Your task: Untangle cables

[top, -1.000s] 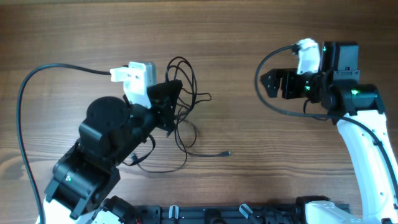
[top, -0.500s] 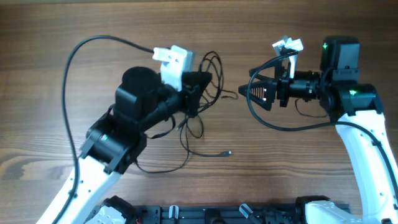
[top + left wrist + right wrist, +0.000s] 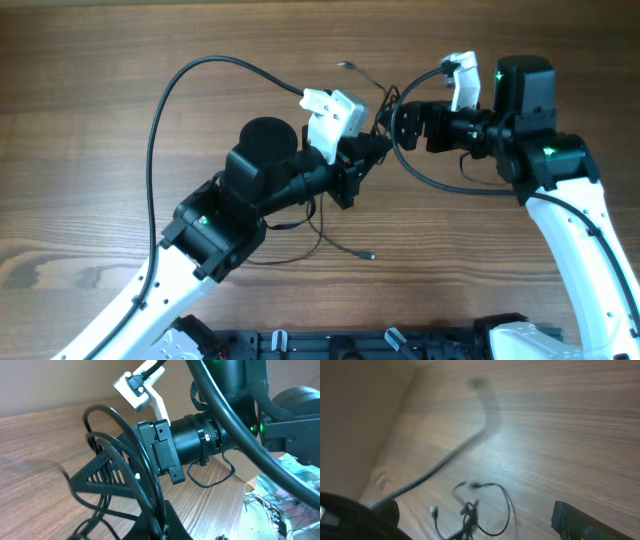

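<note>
The thin black cables hang in a tangle above the table's middle, with one plug end trailing to the wood. My left gripper is shut on the tangle, and the left wrist view shows strands pinched in its jaws. My right gripper is open, close to the right of the tangle and facing it. Its ribbed finger shows just behind the strands. In the right wrist view the blurred tangle hangs between the open fingers, not touching them as far as I can tell.
A thick black camera lead arcs over my left arm, and another loops under my right wrist. The wooden table stretches to the left. A black rail runs along the front edge. Clutter lies beyond the table edge.
My left arm has swung to the right, carrying the already raised tangle toward the right gripper. My right gripper has moved left to meet it.
</note>
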Motion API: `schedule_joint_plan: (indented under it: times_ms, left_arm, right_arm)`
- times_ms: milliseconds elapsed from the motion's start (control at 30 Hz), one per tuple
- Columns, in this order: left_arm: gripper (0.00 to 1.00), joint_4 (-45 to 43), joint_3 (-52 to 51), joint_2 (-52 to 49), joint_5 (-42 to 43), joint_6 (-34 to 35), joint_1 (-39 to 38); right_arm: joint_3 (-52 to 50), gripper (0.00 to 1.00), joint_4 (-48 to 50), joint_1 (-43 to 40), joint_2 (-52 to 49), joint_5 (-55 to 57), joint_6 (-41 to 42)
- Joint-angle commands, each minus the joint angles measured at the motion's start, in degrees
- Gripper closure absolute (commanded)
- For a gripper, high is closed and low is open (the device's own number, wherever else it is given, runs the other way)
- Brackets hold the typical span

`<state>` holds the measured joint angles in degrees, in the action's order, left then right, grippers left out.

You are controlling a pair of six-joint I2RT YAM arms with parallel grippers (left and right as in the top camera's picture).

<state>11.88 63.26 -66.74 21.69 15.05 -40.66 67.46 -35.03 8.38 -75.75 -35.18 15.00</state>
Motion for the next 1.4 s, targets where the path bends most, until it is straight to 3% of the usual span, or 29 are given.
schedule_joint_plan:
  times_ms: [0,100,233,400,533,800,967,1367]
  left_arm:
    - [0.96,-0.3,0.3,1.6,-3.6,-1.4,-0.3]
    - [0.96,-0.2,0.3,1.7,-7.2,-1.4,-0.3]
    - [0.96,-2.4,0.3,3.8,-2.8,-1.0,-0.3]
    - [0.96,-5.3,0.4,11.0,5.6,-1.0,-0.3]
    - [0.96,-4.3,0.4,18.6,4.3,-1.4,1.6]
    - [0.96,8.3,0.4,30.5,-10.8,-1.9,13.4]
    - [0.96,11.4,0.4,29.6,-11.1,-2.7,17.4]
    - [0.96,11.1,0.4,22.9,-10.6,-1.0,17.4]
  right_arm:
    - [-0.1,0.00,0.6,0.0,0.6,0.5,-1.4]
    - [-0.1,0.00,-0.6,0.0,0.6,-3.1,-6.5]
    - [-0.1,0.00,-2.1,0.0,0.6,7.1,-5.5]
    - [-0.1,0.00,-2.1,-0.2,0.5,25.6,6.5]
    - [-0.1,0.00,-2.1,-0.4,0.5,33.9,10.9]
    - [-0.1,0.00,-5.6,-6.3,0.5,34.3,10.5]
    - [-0.1,0.00,-8.7,-8.3,0.5,33.9,8.0]
    - [-0.1,0.00,-9.2,-8.3,0.5,33.7,7.7]
